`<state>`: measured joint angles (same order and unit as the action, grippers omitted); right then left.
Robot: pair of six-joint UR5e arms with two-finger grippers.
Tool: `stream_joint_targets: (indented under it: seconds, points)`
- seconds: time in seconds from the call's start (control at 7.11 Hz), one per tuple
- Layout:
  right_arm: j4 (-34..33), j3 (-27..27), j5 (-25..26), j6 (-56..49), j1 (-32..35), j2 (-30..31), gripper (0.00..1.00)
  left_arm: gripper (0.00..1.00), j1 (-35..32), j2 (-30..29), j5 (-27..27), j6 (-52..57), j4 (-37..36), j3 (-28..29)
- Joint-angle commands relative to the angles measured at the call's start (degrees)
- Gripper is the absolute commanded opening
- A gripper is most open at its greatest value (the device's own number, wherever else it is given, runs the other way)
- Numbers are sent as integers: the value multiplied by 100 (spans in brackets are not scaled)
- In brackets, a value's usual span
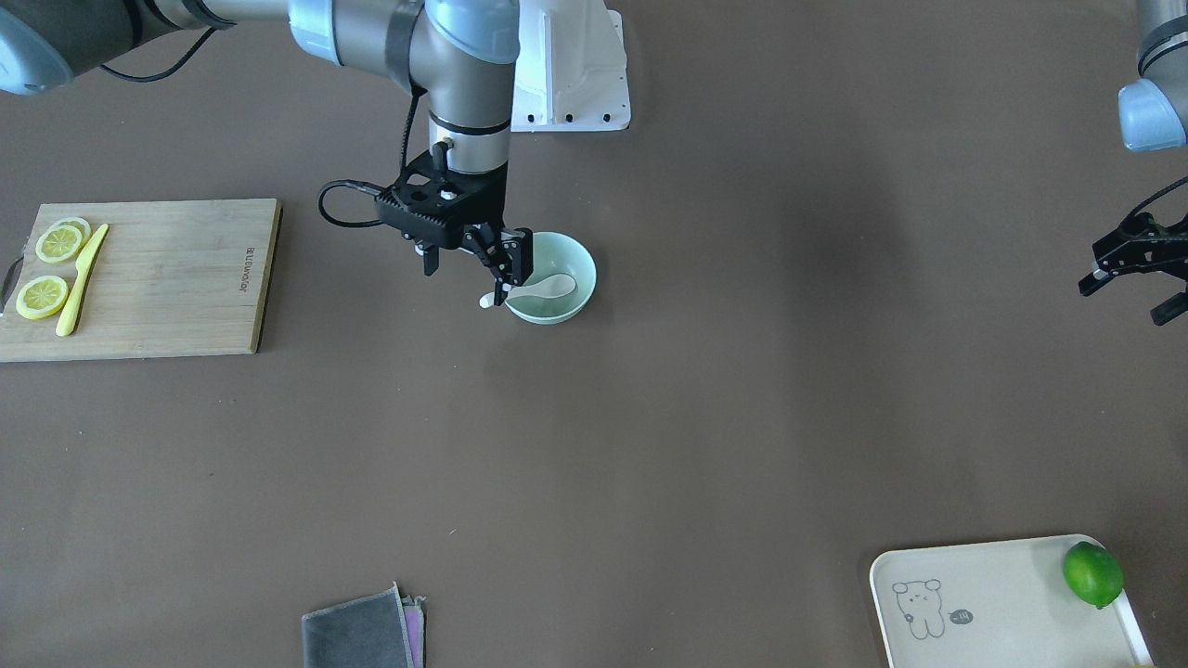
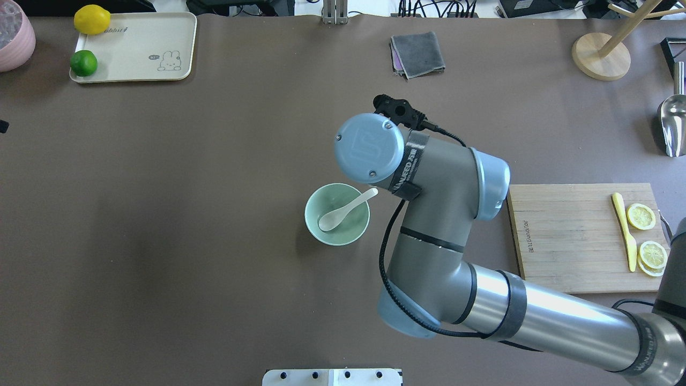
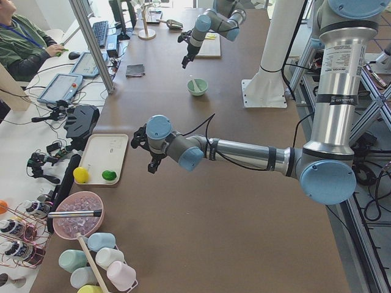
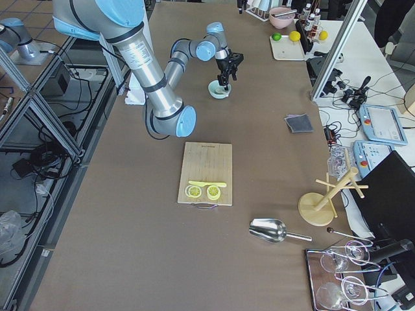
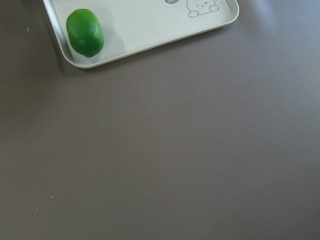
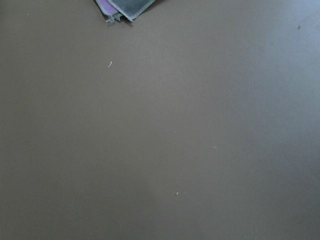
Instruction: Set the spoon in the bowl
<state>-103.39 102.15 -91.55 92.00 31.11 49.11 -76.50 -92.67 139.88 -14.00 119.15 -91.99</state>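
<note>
Two black fingers of the right gripper (image 1: 512,278) hang apart well above the table, off to the side of the small white soup spoon (image 1: 548,289). They look open, and I think they hold nothing. The spoon lies in the round pale mint-green bowl (image 1: 580,263). Its scoop is down inside and its handle leans on the rim, with the tip poking out a little. The left gripper (image 1: 1125,301) is far off to the side. Its fingers are spread too, with nothing in them.

The job looks almost done. The good move now is to move the right gripper away, with the fingers wide. The fingers are well clear of the handle. A sideways move would pass above the spoon and the bowl.

The front view shows the fingers and the gap between them. The view from above cannot, because the big grey right arm (image 2: 439,225) hides them. But it shows the whole spoon lying across the bowl, which the front view partly covers. The right wrist camera sees only the brown table (image 6: 160,150) and a corner of a grey folded cloth (image 6: 127,6). The left one sees a green lime (image 5: 85,32) on a cream tray (image 5: 150,30).
</note>
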Motion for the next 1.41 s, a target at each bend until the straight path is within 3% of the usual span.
stream_joint_targets:
  seconds: [0.0,0.14,0.42,0.56,0.84,0.98,1.27]
  points:
    - [38,479,-869,-1705,805,693,100,98,-6,343,-126,29,299,260]
    - [47,612,-1204,-2652,1192,1053,100,98,-23,485,-162,21,484,261]
    - [64,735,-1819,-4340,2070,1774,100,98,-137,487,-110,134,-335,86]
    - [64,762,-2101,-5193,2536,2117,100,98,-294,478,-101,822,-992,15]
    - [64,771,-2567,-6453,3301,2680,100,98,-1013,251,-153,2771,-3456,-535]
    - [256,762,-2813,-6893,3636,3057,100,98,-1399,110,-180,3407,-4243,-730]
    - [1001,631,-3341,-8139,4487,4145,100,98,-1614,204,-154,3572,-4312,-715]
